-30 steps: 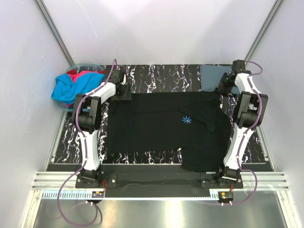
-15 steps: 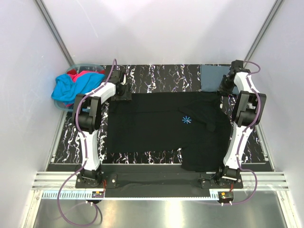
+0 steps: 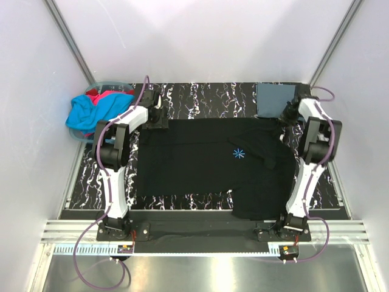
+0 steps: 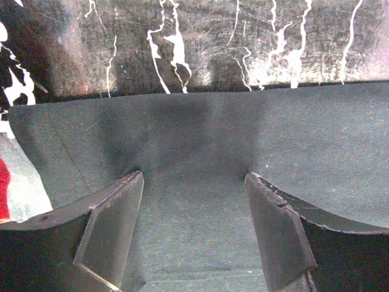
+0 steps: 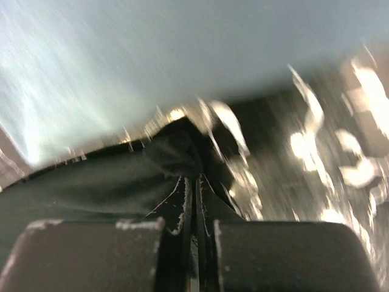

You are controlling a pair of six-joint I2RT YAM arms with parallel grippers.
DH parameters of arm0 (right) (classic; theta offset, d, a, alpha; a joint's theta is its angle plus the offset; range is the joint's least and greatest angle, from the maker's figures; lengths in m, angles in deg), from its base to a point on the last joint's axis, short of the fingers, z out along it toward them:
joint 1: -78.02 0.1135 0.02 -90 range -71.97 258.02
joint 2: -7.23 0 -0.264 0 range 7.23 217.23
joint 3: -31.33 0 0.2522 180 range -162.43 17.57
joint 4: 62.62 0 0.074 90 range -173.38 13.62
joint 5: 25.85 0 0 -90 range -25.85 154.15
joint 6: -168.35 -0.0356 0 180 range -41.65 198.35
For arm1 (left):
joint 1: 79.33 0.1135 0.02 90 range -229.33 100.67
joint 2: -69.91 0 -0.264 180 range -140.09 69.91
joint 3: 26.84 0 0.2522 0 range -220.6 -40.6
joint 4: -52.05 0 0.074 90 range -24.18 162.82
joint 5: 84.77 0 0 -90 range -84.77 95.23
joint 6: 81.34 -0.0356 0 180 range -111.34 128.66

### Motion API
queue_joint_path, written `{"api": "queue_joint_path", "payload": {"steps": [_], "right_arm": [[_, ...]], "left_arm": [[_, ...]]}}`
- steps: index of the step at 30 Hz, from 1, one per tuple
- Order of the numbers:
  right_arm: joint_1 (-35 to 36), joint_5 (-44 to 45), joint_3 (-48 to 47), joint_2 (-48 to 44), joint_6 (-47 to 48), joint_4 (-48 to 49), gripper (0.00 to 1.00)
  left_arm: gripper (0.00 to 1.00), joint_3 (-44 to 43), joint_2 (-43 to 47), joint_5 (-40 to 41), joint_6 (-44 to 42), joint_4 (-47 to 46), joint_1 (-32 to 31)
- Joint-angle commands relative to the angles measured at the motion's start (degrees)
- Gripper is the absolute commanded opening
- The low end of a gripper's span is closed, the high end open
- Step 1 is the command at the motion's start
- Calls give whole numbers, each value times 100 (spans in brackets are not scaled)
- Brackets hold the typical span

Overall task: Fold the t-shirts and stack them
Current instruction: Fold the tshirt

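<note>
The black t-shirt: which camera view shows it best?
Top external: nearly the whole black t-shirt lies spread out, print visible. Left wrist shows only its edge between open fingers; right wrist, a blurred bit at the shut fingers.

The black shirt [image 3: 206, 164] bears a small light-blue starburst [image 3: 238, 153]. Another shirt [image 3: 273, 99] is slate blue-grey. The table [image 3: 200, 94] is black with white marble veining. A cyan shirt [image 3: 84, 114] and a red shirt [image 3: 97, 93] fill a pale, translucent tub [image 3: 114, 81].

White panel walls [image 3: 200, 36], aluminium corner posts [image 3: 71, 42], black white-veined marble tabletop [image 3: 206, 94], brushed metal ledge [image 3: 200, 274] at near edge.
</note>
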Motion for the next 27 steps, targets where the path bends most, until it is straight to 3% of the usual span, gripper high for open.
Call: {"api": "queue_joint_path", "payload": {"steps": [1,9,15,22,24,27], "right_arm": [[-389,138,1272,-1343,-886,1081,0],[-1144,-1784,3296,-2337,-2459,3139,0],[-1584,-2935,4290,-2540,-3364,4344,0],[-2111,-4045,5677,-2575,-4770,6398,0],[-2208,-4143,5864,-2593,-4939,6570,0],[-2209,-4064,5944,-2593,-4448,6009,5]], "left_arm": [[75,188,95,-83,67,-10,61],[76,197,103,-92,76,-10,70],[76,197,95,-84,76,-19,78],[76,197,95,-75,76,-10,78],[76,215,95,-84,76,-19,70],[76,215,103,-66,93,-28,61]]}}
